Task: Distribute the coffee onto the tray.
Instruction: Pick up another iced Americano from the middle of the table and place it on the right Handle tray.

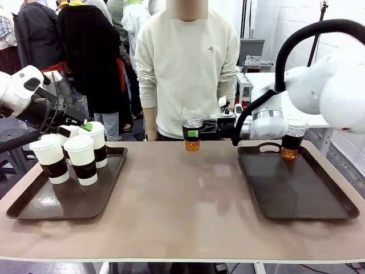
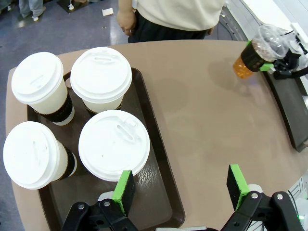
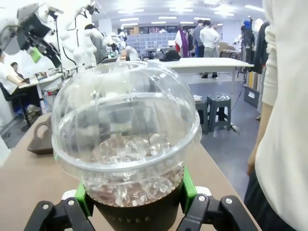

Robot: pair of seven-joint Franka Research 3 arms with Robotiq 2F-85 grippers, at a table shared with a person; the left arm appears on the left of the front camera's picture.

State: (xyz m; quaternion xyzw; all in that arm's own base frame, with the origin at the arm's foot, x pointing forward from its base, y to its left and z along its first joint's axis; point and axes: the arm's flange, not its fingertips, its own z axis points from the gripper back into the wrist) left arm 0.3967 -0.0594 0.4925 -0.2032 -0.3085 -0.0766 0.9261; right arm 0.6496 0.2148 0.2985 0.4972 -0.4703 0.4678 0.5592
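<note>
right hand [image 3: 134, 204] tight around iced coffee cup [image 3: 126, 144] above table [image 1: 182, 211]

Legible text: one item. Dark sleeve [image 3: 139, 214] of the dome-lidded cup [image 3: 126, 139], at 6 o'clock in the right wrist view: faint raised capitals reading "COFFEE", just above the bottom edge. Sleeves of the white paper cups [image 1: 85, 171]: a small pale mark, too small to read. Person's sweater emblem [image 1: 210, 50]: unreadable.
</note>
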